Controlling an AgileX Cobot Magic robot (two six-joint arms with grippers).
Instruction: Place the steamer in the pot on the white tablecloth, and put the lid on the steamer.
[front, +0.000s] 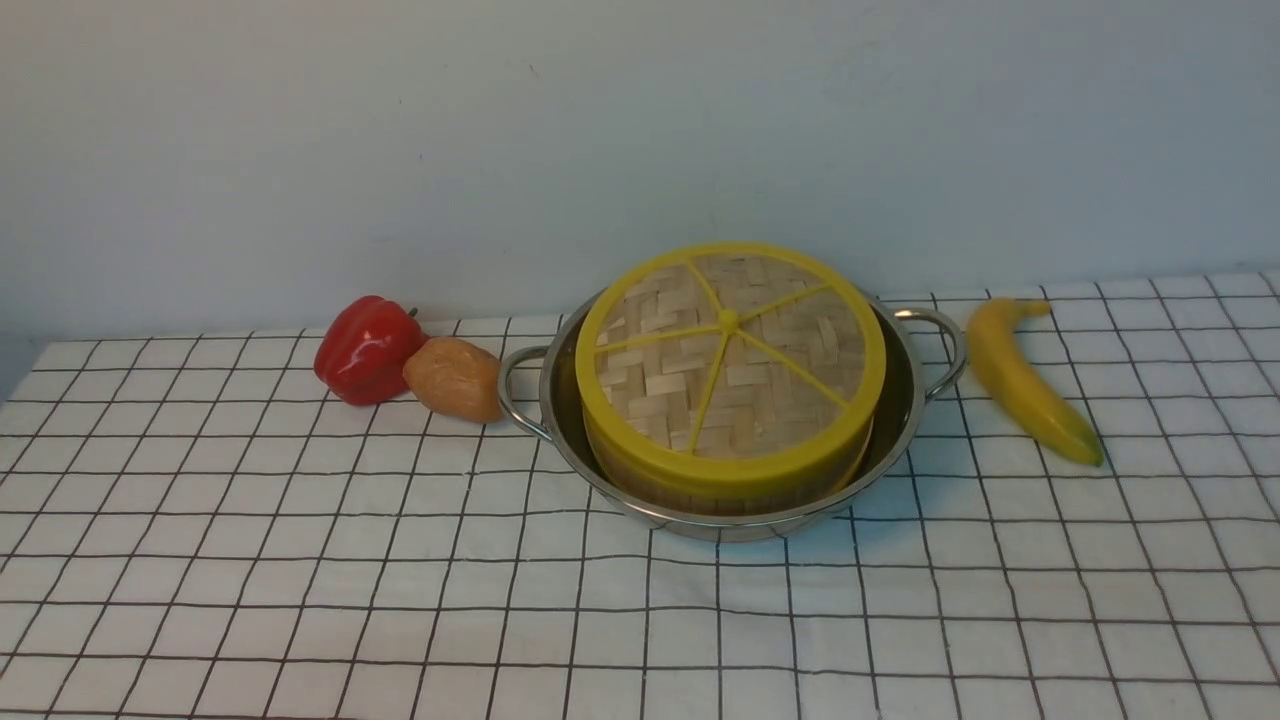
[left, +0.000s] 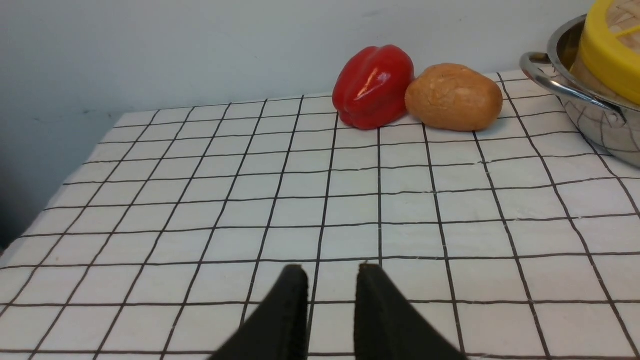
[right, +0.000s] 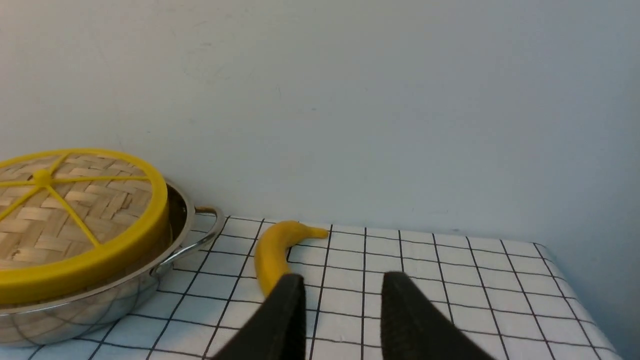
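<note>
Pale grey wall backs a table spread with the white tablecloth (front: 300, 560), its thin black grid running to every edge seen from the front. One pot (front: 560, 420) sits on it about the middle, toward the wall, with two loop handles. Inside the pot stands one steamer (front: 650, 480), only a strip of its wall showing, and one lid (front: 730, 365) with five spokes lies on top of it, tipped slightly up at the back. Left of the pot lie one red pepper (front: 365, 348) and one brown potato (front: 455, 378), touching each other, the potato just beside the left handle. Right of the pot lies one banana (front: 1030, 385), near the right handle but apart from it. No arm shows in this view.

From the left wrist, wall and gridded cloth again; the pepper (left: 374, 86) and potato (left: 454, 96) lie side by side at the far edge, with part of the pot (left: 595, 120) and lid (left: 607, 55) at the frame's side. The left gripper (left: 331, 272) hangs over bare cloth, its two black fingers parted by a narrow gap, grasping nothing.

From the right wrist, the wall fills most of the frame. The lid (right: 100, 260) covers the steamer in the pot (right: 100, 310), and the banana (right: 272, 250) lies beyond. The right gripper (right: 342, 282) has its two fingers spread apart, empty, above the cloth.
</note>
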